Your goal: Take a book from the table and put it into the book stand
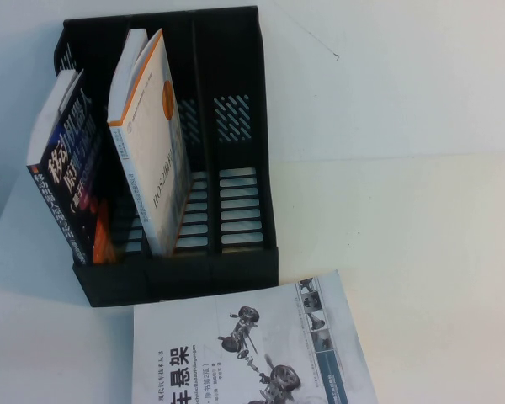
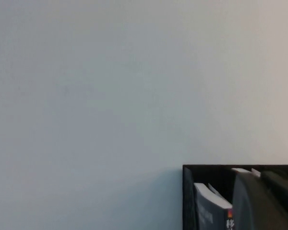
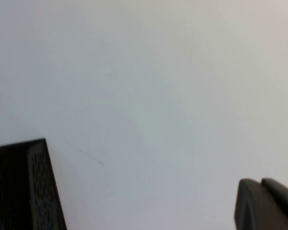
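Around the black stand and the books it's all plain white, filling much of every view. The light's uneven: the far part looks cool and bluish-grey, the near and right side goes warmer, kind of cream, with a soft line across the high view where the 2 tones meet. There's 1 thin dark scratch (image 1: 318, 40) on the far part, also visible in the right wrist view (image 3: 86, 155). Soft shadows, no hard glare.

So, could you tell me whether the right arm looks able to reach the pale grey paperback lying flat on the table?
Probably yes: the pale grey paperback lies uncovered before the black plastic stand.
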